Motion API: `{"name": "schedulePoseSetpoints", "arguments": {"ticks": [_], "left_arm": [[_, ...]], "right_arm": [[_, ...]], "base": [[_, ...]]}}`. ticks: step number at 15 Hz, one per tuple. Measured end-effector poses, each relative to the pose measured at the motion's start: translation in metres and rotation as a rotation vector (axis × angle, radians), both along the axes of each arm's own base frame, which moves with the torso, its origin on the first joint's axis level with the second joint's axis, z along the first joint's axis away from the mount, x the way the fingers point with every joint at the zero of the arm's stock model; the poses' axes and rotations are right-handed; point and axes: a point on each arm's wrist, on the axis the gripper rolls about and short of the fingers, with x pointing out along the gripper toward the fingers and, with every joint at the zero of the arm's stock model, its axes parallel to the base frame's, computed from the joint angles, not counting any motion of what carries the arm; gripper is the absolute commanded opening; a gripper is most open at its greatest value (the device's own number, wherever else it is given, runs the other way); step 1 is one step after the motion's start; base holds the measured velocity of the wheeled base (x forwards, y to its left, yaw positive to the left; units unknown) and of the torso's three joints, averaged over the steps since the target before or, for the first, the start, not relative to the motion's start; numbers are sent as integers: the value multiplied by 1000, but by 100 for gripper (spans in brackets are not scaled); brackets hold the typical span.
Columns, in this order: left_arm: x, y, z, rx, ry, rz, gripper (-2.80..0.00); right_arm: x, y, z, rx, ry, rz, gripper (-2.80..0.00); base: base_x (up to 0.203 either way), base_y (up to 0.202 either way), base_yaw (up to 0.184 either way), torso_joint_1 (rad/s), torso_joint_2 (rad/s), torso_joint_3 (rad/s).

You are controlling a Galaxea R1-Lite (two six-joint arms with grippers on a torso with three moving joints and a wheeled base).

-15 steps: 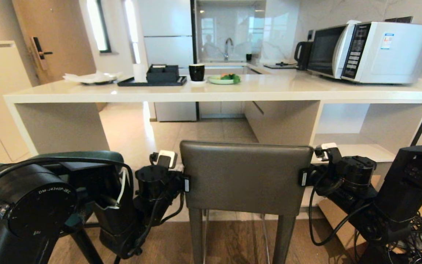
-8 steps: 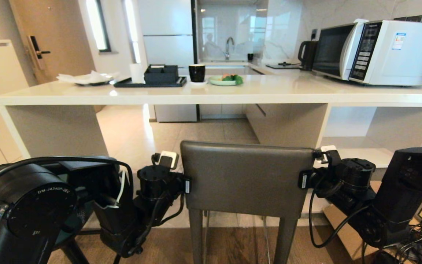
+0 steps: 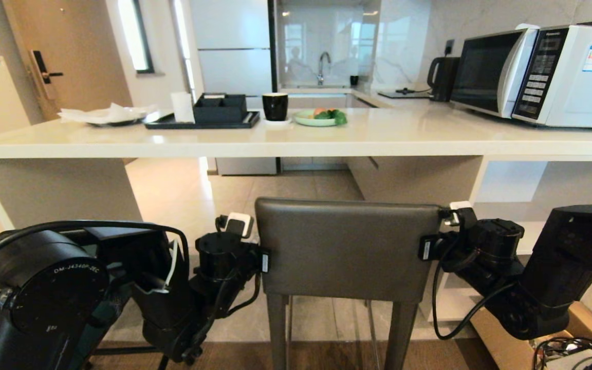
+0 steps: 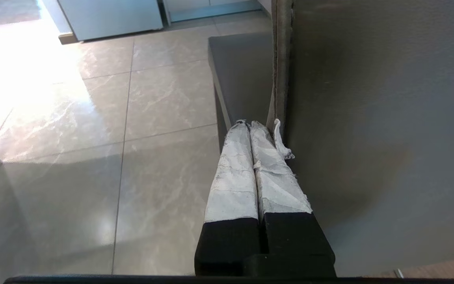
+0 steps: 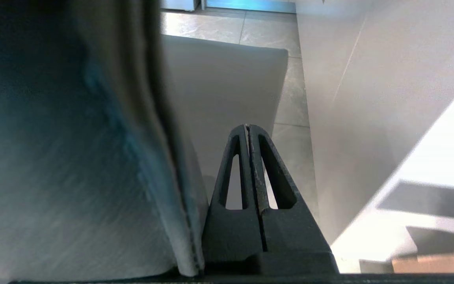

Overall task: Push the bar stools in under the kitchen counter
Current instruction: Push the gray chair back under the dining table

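Stool back nearest the camera: the dark-grey bar stool [image 3: 346, 249] is standing square in front of the robot, its broad backrest running crosswise between the two arms, its tapered legs dropping out of the bottom of the head view. The left gripper [image 4: 253, 136] is lying along the backrest's left edge, its tape-wrapped fingers [image 4: 233, 173] pressed together and pinching nothing; the inner one is sitting against the leather edge seam. The right gripper [image 5: 247, 132] is mirroring it on the right edge, its fingers likewise pressed together and empty, alongside the upholstery. Both arms are equally near, one per side, so the backrest is being bracketed rather than grasped.

Beyond the fingertips, the stool's seat is pointing straight ahead over pale floor tiles [image 4: 93, 130]. Farther on, the kitchen counter [image 3: 296, 141] is spanning the head view, its slab edge above the backrest's top line, with open space beneath it directly ahead of the stool. Judgement: the push direction is straight forward, away from the robot, along the seat's front-to-back line, and the seat is not yet visibly under the slab. The second stool is not identifiable here.
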Motion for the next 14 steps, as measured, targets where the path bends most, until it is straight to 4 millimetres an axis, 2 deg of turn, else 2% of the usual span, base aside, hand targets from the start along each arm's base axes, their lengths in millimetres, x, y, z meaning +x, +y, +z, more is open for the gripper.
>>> {"name": "schedulePoseSetpoints", "arguments": {"ticks": [3, 14], "left_arm": [[0, -4, 3, -7, -8, -11, -280], [0, -9, 5, -18, -24, -19, -280]], "right_arm": [[4, -4, 1, -6, -9, -47, -280], [3, -5, 0, -6, -9, -52, -280]], "base": [[189, 0, 0, 4, 4, 1], [190, 0, 2, 2, 3, 1]]}}
